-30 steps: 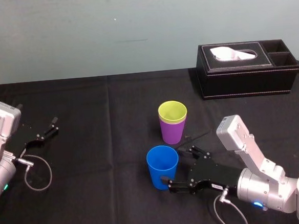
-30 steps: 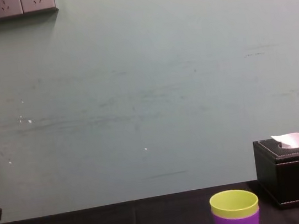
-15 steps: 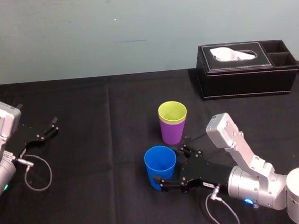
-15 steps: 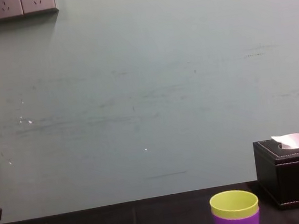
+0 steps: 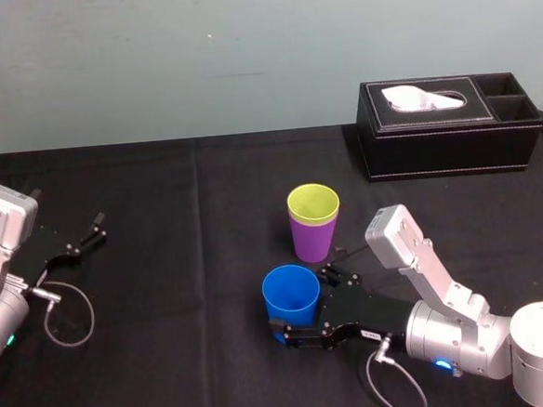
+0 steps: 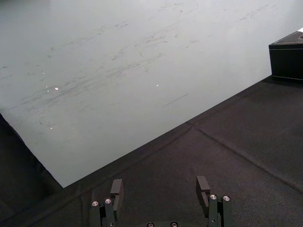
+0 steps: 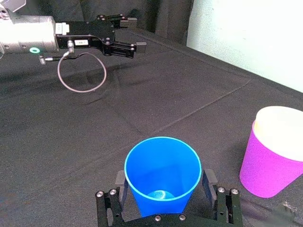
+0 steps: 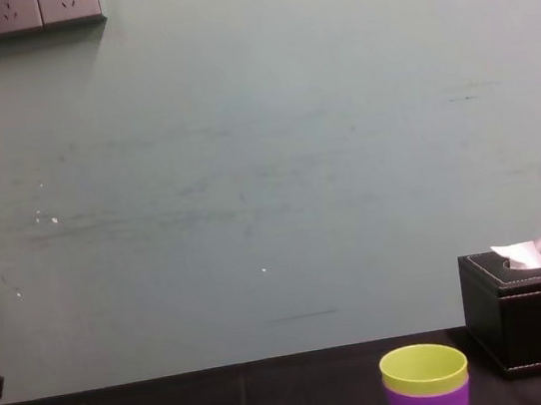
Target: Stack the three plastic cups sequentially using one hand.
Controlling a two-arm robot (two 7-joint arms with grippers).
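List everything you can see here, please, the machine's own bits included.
Blue cup: one, blue, front middle of the table.
Purple cup: one, purple, just behind it.
Yellow-green cup: one, nested inside the purple cup.
Tissue box: one, black, far right of the table.
Table: one, black cloth.
Sockets: three, grey, high on the wall.
Cable: one, grey loop by the left arm.
Right end effector: one, black, open around the blue cup.
Left end effector: one, black, open, idle at left.

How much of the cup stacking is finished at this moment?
Done: the yellow-green cup sits nested in the purple cup. In hand: the right end effector is around the blue cup, upright near that stack. Remaining: blue goes on top. The left end effector rests parked, open.
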